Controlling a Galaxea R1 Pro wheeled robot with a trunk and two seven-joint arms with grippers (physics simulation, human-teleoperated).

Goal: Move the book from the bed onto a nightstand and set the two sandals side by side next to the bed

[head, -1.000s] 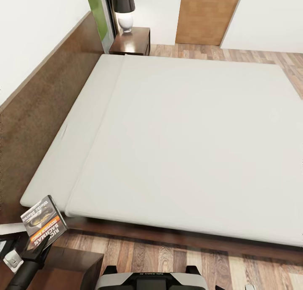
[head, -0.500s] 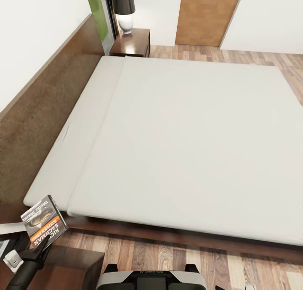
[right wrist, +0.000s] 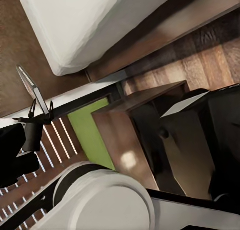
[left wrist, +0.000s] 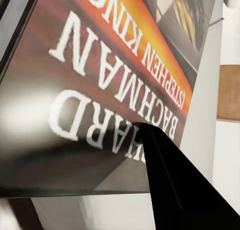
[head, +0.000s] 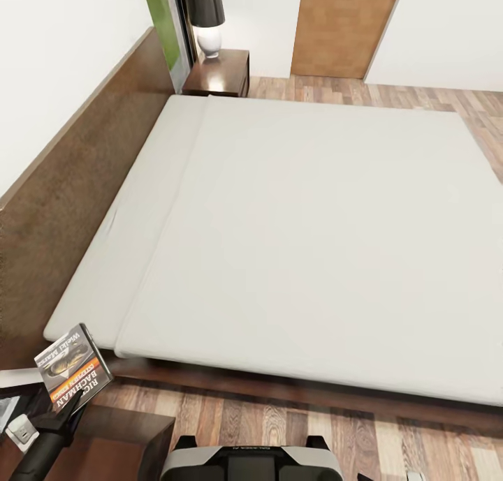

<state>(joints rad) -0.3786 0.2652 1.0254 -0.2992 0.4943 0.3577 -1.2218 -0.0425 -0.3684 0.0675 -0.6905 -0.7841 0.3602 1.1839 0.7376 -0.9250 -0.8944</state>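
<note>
At lower left of the head frame, the left fingers [head: 57, 412] are closed on the book [head: 73, 366], holding it upright above the near nightstand [head: 122, 435], beside the bed [head: 314, 243]; best lower slowly, tilt it flat, then release

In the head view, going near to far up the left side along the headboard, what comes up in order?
Left gripper holding the book → near corner of the mattress → the long headboard → far nightstand → lamp standing on it.
</note>
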